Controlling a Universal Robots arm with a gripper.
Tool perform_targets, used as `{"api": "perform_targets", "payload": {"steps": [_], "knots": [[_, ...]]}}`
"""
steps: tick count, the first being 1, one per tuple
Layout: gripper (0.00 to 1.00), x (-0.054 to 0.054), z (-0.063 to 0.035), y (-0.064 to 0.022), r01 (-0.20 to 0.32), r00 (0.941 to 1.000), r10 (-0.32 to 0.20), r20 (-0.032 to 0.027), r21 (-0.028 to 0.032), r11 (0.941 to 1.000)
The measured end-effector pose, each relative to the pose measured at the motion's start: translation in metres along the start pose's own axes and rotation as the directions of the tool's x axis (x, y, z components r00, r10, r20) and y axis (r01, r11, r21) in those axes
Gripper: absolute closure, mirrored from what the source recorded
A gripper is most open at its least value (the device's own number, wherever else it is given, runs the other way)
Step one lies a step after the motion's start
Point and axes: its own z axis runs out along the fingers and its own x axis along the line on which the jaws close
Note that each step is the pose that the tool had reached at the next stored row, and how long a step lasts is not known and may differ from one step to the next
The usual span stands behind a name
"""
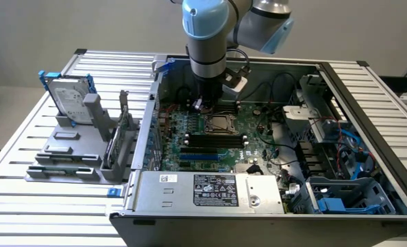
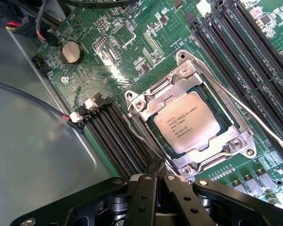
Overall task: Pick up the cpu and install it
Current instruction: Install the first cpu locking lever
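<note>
Dull silver metal tops the cpu [image 2: 188, 123], which lies flat inside the metal-framed socket [image 2: 140, 104] of the green motherboard [image 2: 108, 61]. The wrist view gives the chip's printed lettering and the black claw [image 2: 155, 175] near the socket's corner, its fingers pressed together with nothing between them. The exterior view gives the wider setting: the arm [image 1: 205, 31] reaching down into the open computer case [image 1: 189, 198], and a hard drive [image 1: 69, 98] standing on a grey rack [image 1: 66, 154] at the exterior view's left.

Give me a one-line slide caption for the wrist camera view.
The cpu lies in the metal-framed socket of the green motherboard, with the shut hand poised beside it.
</note>
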Motion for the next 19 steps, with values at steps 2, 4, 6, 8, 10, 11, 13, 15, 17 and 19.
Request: {"api": "perform_targets", "payload": {"steps": [2,4,6,8,10,11,13,15,17,19], "knots": [[0.89,0.0002,0.0000,0.0000,0.000,1.0000,0.000,0.0005,0.0000,1.0000],[0.89,0.0002,0.0001,-0.0001,0.000,1.0000,0.000,0.0008,0.0003,1.0000],[0.89,0.0003,0.0001,-0.0002,0.000,1.0000,0.000,0.0013,0.0008,1.0000],[0.89,0.0005,0.0001,-0.0003,0.000,1.0000,0.000,0.0018,0.0010,1.0000],[0.89,0.0006,0.0002,-0.0003,0.000,1.0000,0.000,0.0022,0.0011,1.0000],[0.89,0.0006,0.0002,-0.0003,0.000,1.0000,0.000,0.0025,0.0010,1.0000],[0.89,0.0008,0.0003,-0.0002,-0.001,1.0000,0.001,0.0027,0.0009,1.0000],[0.89,0.0011,0.0006,0.0001,0.000,1.0000,0.000,0.0026,0.0008,1.0000],[0.89,0.0015,0.0008,0.0005,0.000,1.0000,0.000,0.0028,0.0008,1.0000],[0.89,0.0019,0.0010,0.0009,0.000,1.0000,0.000,0.0029,0.0008,1.0000]]}}
